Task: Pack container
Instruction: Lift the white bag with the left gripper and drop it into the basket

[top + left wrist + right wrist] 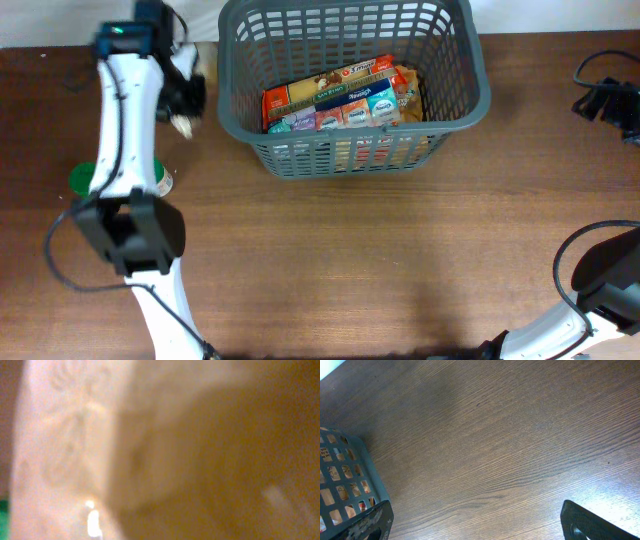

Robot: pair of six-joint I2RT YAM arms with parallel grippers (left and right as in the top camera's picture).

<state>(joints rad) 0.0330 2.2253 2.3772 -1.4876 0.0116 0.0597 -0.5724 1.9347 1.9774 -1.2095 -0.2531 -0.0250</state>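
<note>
A: Overhead entry. The grey basket [352, 128] stands at the far middle of the bench [350, 260], and the top of the frame cuts its far rim. Flat boxes [340, 98] lie inside, toward the near wall.

B: The right wrist view shows just one slotted corner of it at lower left, with labels visible through the slots. The rest of that view is mostly bare wood.

A: The left wrist view shows no layout at all, only a pale cream and tan blur close to the lens.

B: Pose. The left arm [125, 130] runs from the near edge up the left side. The left claw [185, 100] sits left of the basket's wall, near it but apart.

A: There is a pale thing [183, 126] at its tip. Neither view shows whether the claw grips it or how far it stands open.

B: The right claw [480, 527] is spread wide over the wood with nothing between its fingers.

A: A green-topped item [82, 178] is half hidden under the left arm.

B: Room to move. A broad strip of bare bench lies in front of the basket, between the two arms.
</note>
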